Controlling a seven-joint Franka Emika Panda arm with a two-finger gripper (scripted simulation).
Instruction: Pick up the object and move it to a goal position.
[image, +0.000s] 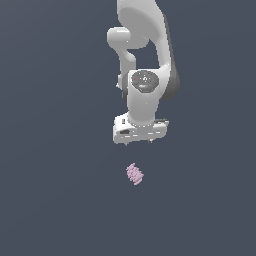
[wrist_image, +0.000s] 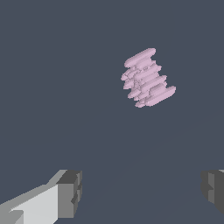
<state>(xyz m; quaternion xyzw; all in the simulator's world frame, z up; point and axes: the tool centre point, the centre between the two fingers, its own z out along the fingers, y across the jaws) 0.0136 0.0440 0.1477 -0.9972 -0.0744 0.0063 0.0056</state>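
The object (image: 134, 174) is a small pale pink ridged lump lying on the dark grey floor, below the arm in the exterior view. In the wrist view the object (wrist_image: 147, 78) shows as a stack of jagged ridges, set apart from the fingers. My white gripper (image: 138, 142) hangs above the floor, short of the object and not touching it. Its two grey fingertips (wrist_image: 70, 193) stand wide apart with nothing between them, so the gripper (wrist_image: 141, 190) is open.
The white Panda arm (image: 142, 60) rises toward the top of the exterior view. The plain dark grey floor (image: 50, 200) fills everything else.
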